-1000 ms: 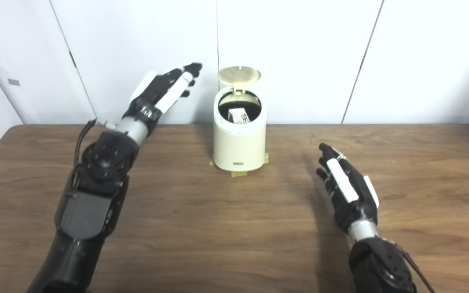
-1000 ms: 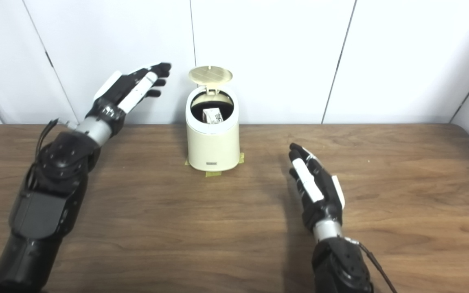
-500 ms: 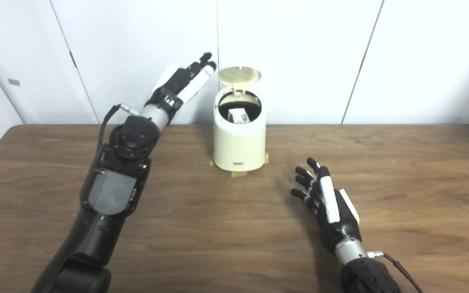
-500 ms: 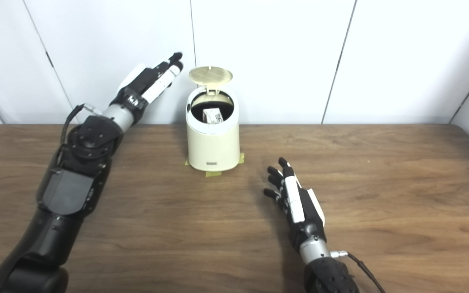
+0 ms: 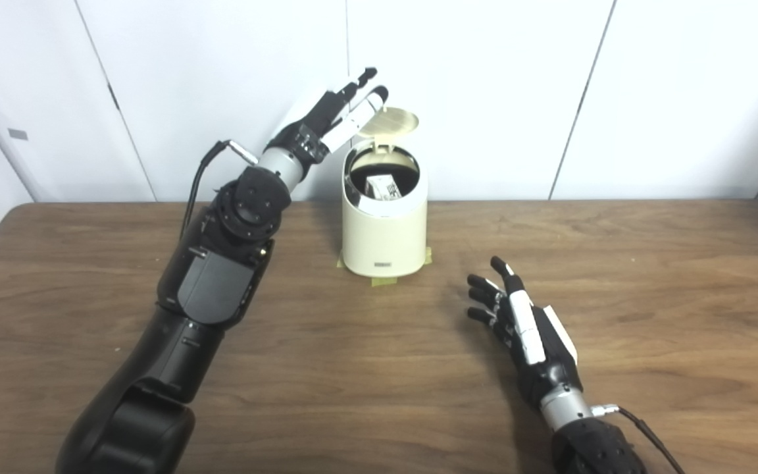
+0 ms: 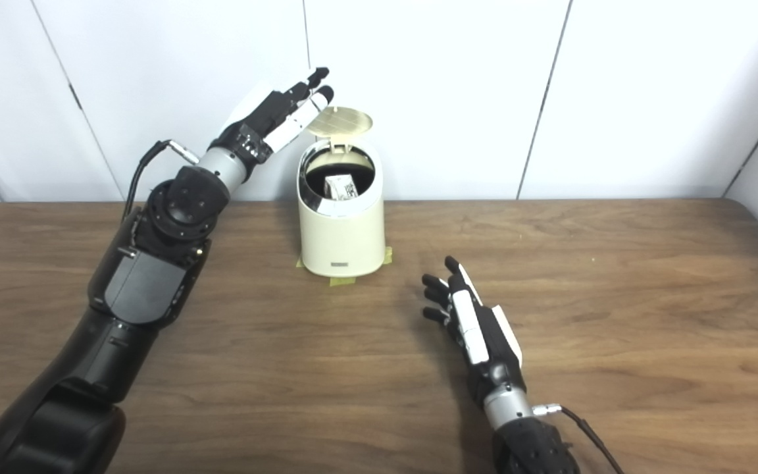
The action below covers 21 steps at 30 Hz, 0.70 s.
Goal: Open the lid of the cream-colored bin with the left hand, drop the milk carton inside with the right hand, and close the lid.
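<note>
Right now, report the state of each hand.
Left hand: open, holding nothing, raised beside the cream-colored bin's round hinged lid.
Right hand: open, empty, over the brown wooden table.

Only the top of the milk carton [image 5: 383,189] shows through the bin [image 5: 384,227] opening; the rest is hidden by the bin wall, and its print is too small to read. The left hand [image 5: 333,117] covers the left edge of the raised lid [image 5: 392,121]; contact cannot be told. Both arms are cut off by the bottom edge
</note>
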Each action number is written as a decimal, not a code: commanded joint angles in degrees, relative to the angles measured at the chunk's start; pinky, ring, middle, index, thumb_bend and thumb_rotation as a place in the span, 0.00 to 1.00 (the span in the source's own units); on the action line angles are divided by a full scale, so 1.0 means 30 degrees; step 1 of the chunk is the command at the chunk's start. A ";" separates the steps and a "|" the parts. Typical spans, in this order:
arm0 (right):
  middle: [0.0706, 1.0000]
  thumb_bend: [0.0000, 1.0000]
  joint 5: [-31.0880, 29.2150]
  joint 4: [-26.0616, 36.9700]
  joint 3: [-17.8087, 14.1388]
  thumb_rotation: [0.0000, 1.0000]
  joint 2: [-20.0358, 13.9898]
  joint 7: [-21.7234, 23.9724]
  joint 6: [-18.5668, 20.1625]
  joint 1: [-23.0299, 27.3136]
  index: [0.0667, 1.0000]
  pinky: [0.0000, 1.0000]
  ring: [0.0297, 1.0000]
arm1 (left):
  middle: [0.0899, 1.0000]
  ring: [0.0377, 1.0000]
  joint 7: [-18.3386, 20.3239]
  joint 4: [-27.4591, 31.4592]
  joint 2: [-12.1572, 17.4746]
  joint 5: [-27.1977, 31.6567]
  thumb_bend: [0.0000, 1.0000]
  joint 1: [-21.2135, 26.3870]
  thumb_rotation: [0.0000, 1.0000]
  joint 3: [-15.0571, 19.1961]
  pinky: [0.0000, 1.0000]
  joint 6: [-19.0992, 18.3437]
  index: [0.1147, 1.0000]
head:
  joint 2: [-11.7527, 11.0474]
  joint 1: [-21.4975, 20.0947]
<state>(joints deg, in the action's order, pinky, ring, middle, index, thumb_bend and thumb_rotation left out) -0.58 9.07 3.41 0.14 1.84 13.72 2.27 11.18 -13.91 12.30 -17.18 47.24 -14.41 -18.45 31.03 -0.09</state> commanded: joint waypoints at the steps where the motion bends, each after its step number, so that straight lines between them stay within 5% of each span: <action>1: 0.86 0.49 0.0152 0.0064 0.0173 1.00 0.0043 0.0110 -0.0497 0.0555 0.98 0.79 0.88 | 0.98 1.00 -0.0149 0.0325 0.0292 -0.0450 0.44 0.1421 1.00 0.0030 0.99 0.0943 0.96 | -0.0010 -0.0038; 9: 0.87 0.47 0.0477 -0.0501 0.0222 1.00 0.0331 -0.0176 -0.0531 0.0690 0.98 0.81 0.89 | 0.91 0.95 0.0007 0.0706 0.1031 -0.2481 0.42 0.1449 1.00 -0.0879 0.90 0.1623 0.87 | -0.0047 -0.0120; 13: 0.88 0.46 0.0299 -0.0554 0.0108 1.00 0.0430 -0.0145 -0.0574 0.0729 0.99 0.81 0.90 | 0.90 0.93 0.0341 0.0877 0.1627 -0.3960 0.49 0.1456 1.00 -0.1712 0.87 0.1884 0.87 | -0.0046 -0.0162; 21: 0.87 0.41 0.0473 -0.0655 0.0165 1.00 0.0387 -0.0215 -0.0411 0.0835 0.98 0.81 0.90 | 0.92 0.95 0.2150 0.1718 0.2439 -0.5785 0.46 0.1587 1.00 -0.2583 0.96 0.1385 0.87 | -0.0049 -0.0231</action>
<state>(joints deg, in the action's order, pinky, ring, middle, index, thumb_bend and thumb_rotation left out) 0.65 7.10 3.53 0.94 0.91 12.82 3.36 17.78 -10.55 18.26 -32.75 47.67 -22.16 -15.13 30.85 -0.70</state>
